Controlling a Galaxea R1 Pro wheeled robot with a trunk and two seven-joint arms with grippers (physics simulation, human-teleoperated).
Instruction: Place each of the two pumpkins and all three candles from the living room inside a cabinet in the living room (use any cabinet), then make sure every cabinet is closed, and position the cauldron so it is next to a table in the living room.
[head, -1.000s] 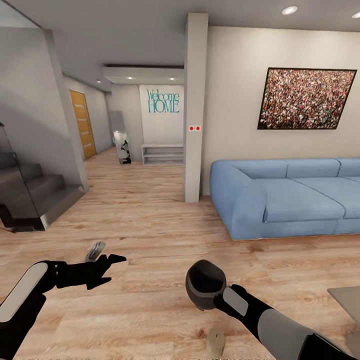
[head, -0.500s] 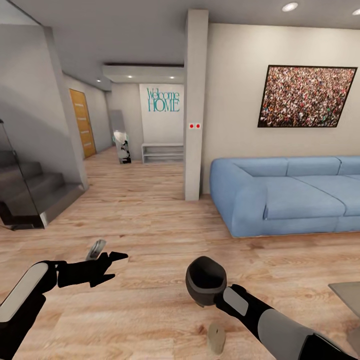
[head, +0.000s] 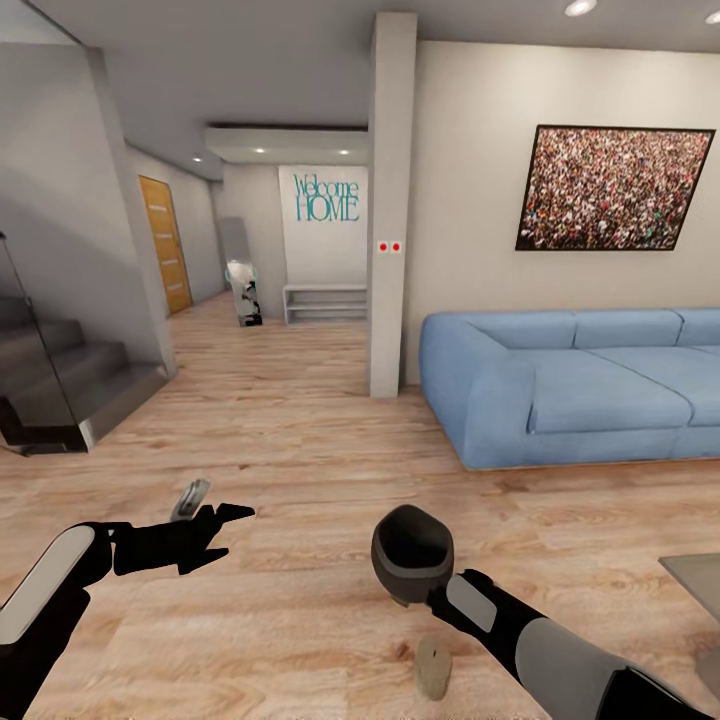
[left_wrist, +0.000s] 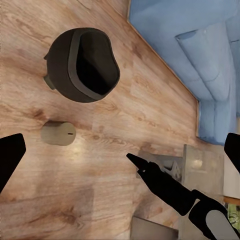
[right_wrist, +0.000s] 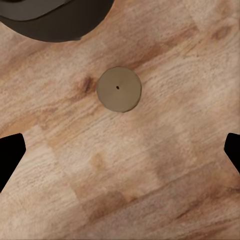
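Your left gripper (head: 215, 530) hangs open and empty over the floor (head: 300, 440) at the near left, just as it did a second ago. Your right gripper's state cannot be told in the head view, where its black tip is hard to make out against the dark cauldron (head: 412, 555); the right wrist view shows the two fingers (right_wrist: 10, 155) spread wide at the edges with nothing between them. The cauldron sits on the floor beyond your right gripper (head: 560, 645), mouth tilted up, and is neither gripped nor touched. One candle (head: 433, 668) stands upright on the floor just near of the cauldron; it has come further into view since a second ago, because the camera tipped down a little. The sofa (head: 570, 395) lies far right, well apart from the cauldron, and a grey bench (head: 700, 580) corner shows at the right edge. The pillar (head: 392, 200) and stairs (head: 60, 385) have not moved.
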